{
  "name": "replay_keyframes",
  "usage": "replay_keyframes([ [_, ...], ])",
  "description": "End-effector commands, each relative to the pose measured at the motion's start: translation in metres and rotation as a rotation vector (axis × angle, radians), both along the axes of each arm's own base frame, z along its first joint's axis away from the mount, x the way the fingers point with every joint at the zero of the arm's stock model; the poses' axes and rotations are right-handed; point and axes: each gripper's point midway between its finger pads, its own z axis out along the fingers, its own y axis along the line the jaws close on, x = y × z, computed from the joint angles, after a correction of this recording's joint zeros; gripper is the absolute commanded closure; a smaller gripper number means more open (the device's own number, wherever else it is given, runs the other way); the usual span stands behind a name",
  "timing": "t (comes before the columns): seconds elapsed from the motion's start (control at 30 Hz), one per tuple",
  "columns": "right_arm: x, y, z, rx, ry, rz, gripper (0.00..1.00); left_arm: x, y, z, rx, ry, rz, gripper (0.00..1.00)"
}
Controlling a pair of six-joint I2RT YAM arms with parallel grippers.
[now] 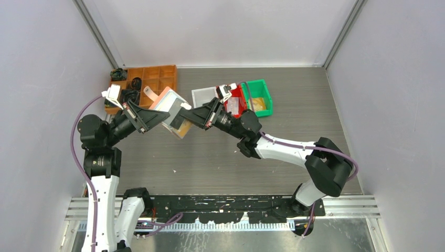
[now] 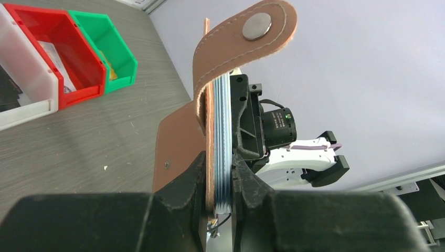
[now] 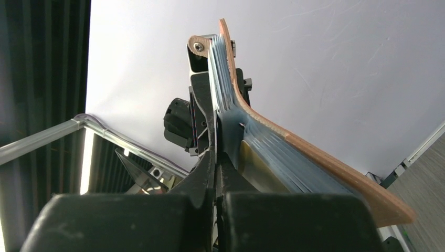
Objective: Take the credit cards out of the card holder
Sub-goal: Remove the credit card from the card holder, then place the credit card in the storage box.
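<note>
Up in mid-air, the left gripper (image 2: 220,163) clamps the pink card holder (image 2: 207,68); the right gripper (image 3: 216,155) is pinched shut against its grey pockets (image 3: 273,152). What it's caught, can't tell.

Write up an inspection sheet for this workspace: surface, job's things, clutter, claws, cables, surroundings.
Surface: grey wood-grain table, arm bases at its near edge.
Job's things: pink card holder held open off the table between the two arms; a yellowish credit card shows at its lower corner, not yet out.
Clutter: orange compartment tray, white bin, red bin and green bin along the far side.
Grippers: left claw shut on the card holder's stacked pockets; right claw shut at the holder's edge, what it pinches cannot be told.
Cables: purple cable looped along each arm; no snag seen.
Surroundings: plain pale walls on three sides.
</note>
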Motion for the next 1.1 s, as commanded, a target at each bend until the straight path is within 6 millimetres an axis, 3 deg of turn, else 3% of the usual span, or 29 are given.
replay_keyframes([
  [0.0, -0.009, -0.012, 0.032, 0.098, -0.069, -0.001, 0.99, -0.008, 0.0, 0.022, 0.041, -0.118, 0.009, 1.0],
  [0.1, -0.009, -0.021, 0.024, 0.091, -0.063, 0.005, 0.99, -0.005, 0.003, 0.02, 0.074, -0.13, 0.038, 1.0],
  [0.43, 0.02, -0.077, -0.017, -0.008, 0.004, -0.075, 0.99, 0.016, 0.028, 0.022, 0.147, -0.145, 0.259, 1.0],
  [0.57, 0.061, -0.106, -0.058, -0.21, 0.067, -0.168, 0.99, 0.013, 0.026, 0.025, 0.188, -0.186, 0.241, 1.0],
  [0.7, 0.11, -0.124, -0.104, -0.601, 0.01, -0.305, 0.99, 0.002, 0.017, 0.021, 0.234, -0.22, 0.15, 1.0],
  [0.8, 0.139, -0.12, -0.124, -0.81, -0.056, -0.304, 0.99, -0.01, 0.008, 0.014, 0.266, -0.245, 0.053, 1.0],
  [1.07, 0.195, -0.077, -0.174, -1.018, -0.068, -0.208, 0.99, -0.034, -0.004, 0.007, 0.28, -0.281, -0.089, 1.0],
])
